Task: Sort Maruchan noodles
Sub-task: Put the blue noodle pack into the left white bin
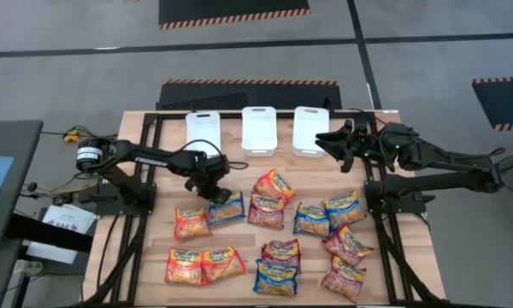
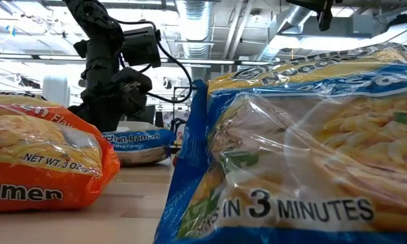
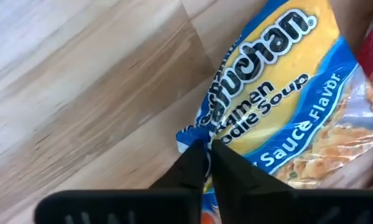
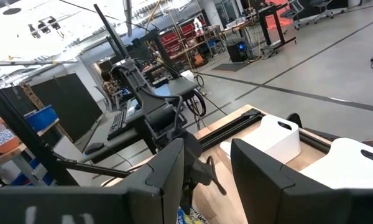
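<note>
Several Maruchan noodle packets, blue, orange and maroon, lie flat on the wooden table [image 1: 154,248]. My left gripper [image 1: 216,196] is down at the far left end of one blue packet [image 1: 229,210], shut on it. That packet [image 3: 280,81] fills the right part of the left wrist view, and in the low view it lies on the table [image 2: 139,142] under the left arm. My right gripper [image 1: 329,142] is open and holds nothing. It hangs raised near the far right, beside the white bins, and its two fingers [image 4: 174,168] point level across the table. My left gripper pinches the blue packet's crimped end edge [image 3: 188,138] between its two fingertips, near a corner. The fingers come slanting down from above. The packet's body lies flat on the table, and the plastic bunches a little at the fingertips.
Three white bins [image 1: 203,130] [image 1: 259,128] [image 1: 311,130] stand in a row at the far edge. An orange packet [image 1: 191,222] and a maroon one [image 1: 267,210] lie close on either side of the held packet. More packets cover the near half, and bare wood lies between the bins and the packets.
</note>
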